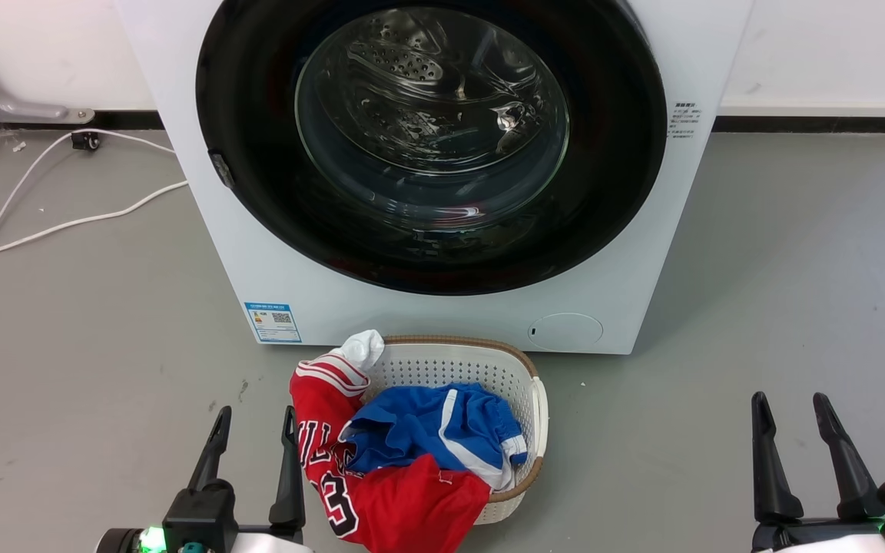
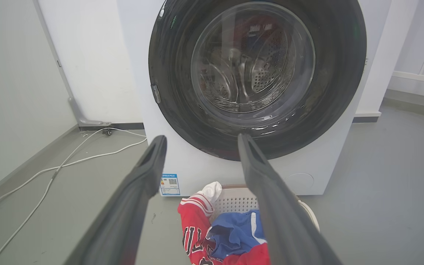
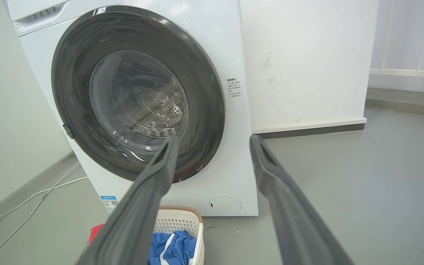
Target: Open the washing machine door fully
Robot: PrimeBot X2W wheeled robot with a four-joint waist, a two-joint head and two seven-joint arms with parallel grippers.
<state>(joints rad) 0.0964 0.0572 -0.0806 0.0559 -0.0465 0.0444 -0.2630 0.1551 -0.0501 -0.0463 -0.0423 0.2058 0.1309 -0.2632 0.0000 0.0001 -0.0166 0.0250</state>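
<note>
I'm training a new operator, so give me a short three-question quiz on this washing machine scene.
1. True or false: the large round glossy black washing machine door is shut flush on the big white boxy washing machine.
2. The white perforated plastic laundry basket stands: A in front of the machine; B on top of it; C inside it.
3. Fill in: the left gripper and right gripper both have jaws ____.
Key: 1 true; 2 A; 3 open.
</note>
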